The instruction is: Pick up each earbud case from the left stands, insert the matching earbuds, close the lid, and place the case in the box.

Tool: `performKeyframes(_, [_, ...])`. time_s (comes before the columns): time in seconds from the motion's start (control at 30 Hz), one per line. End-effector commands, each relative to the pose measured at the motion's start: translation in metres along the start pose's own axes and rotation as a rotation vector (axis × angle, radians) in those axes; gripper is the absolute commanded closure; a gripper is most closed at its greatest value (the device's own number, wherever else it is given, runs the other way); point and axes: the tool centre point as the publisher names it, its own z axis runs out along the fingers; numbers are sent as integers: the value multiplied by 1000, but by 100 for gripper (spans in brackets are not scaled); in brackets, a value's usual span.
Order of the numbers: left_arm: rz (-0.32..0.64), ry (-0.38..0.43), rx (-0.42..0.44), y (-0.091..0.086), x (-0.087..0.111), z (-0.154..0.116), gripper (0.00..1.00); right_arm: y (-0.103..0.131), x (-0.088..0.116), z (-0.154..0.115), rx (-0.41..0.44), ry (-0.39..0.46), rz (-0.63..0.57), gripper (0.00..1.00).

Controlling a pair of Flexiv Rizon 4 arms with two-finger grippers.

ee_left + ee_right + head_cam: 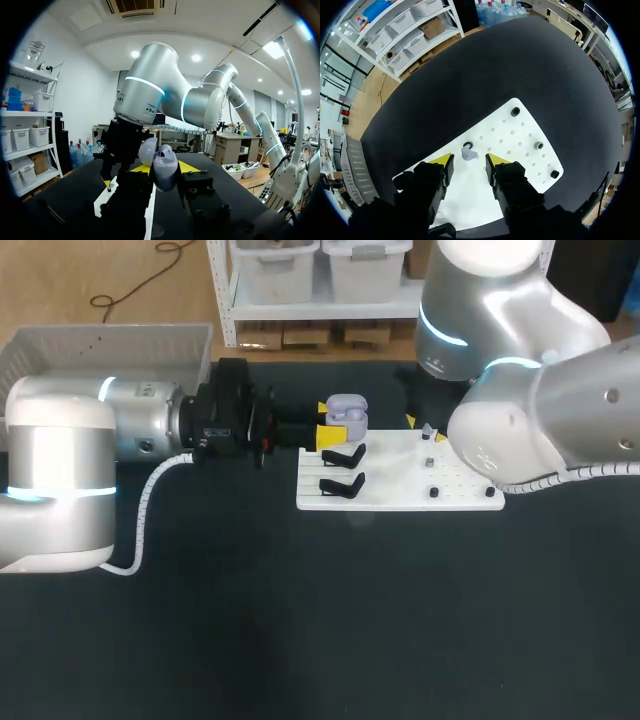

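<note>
In the head view my left gripper comes in from the left and pinches the lavender earbud case, lid open, over the far left corner of the white board. Two black stands sit on the board just nearer. My right arm's bulk covers the board's far right part and hides most of its gripper, and the box sits at the far left, behind my left arm. In the left wrist view the case sits between the two yellow tips, touched from both sides, its lid tipped back. The right arm's black gripper body hangs just beyond it, near enough that I judge a careless swing by either arm could knock them together. In the right wrist view my right gripper hangs over the board with its fingers spread. One lavender earbud lies between them against its black peg, touched by neither finger as far as I can tell. The bud is small and rounded, so I'd worry that closing off-centre squirts it out across the board, or catches the peg along with it. A tilted pick would then jam at the case's socket. Three more black pegs stand to the right, well apart from the fingers.
</note>
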Motion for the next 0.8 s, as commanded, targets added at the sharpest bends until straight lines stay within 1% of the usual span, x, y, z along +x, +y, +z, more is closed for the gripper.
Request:
performKeyframes(0.03, [1,-1,-5,-1,0,0,100,0,-3,2,0,-9,4,60])
performKeyframes(0.8, [1,-1,-5,-1,0,0,100,-5,-1,5,-11,-16,-5,69])
